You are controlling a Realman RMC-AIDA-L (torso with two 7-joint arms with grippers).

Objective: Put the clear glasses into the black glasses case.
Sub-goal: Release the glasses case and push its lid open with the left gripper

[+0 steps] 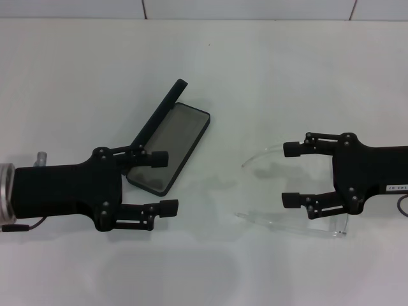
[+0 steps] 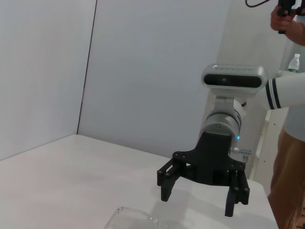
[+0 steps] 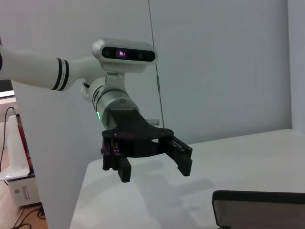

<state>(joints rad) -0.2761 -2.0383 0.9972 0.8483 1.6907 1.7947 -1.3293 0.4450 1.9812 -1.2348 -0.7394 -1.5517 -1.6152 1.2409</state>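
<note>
A plain white table (image 1: 268,83) fills the head view, with a tiled wall edge along the far side.

On the left, the left gripper (image 1: 164,182) hangs well above the table, by the near end of the black glasses case (image 1: 172,146), its two fingers spread wide apart and holding nothing. One finger overlaps the case's near corner in this view, so part of that rim is hidden. The case lies open and angled, its lid standing up along the left side, and a grey lining fills the shallow base. In the right wrist view only one dark end of the case (image 3: 259,207) shows, cut off by the picture's edge.

To the right, well apart from the case, the clear glasses (image 1: 287,223) lie on the table. They are nearly invisible against the white, and only thin curved outlines of the arms and lens can be traced. The right gripper (image 1: 292,174) hovers above them with its fingers apart, covering part of the frame, and it does not touch the glasses. The left wrist view catches only a corner of the glasses (image 2: 128,217).
</note>
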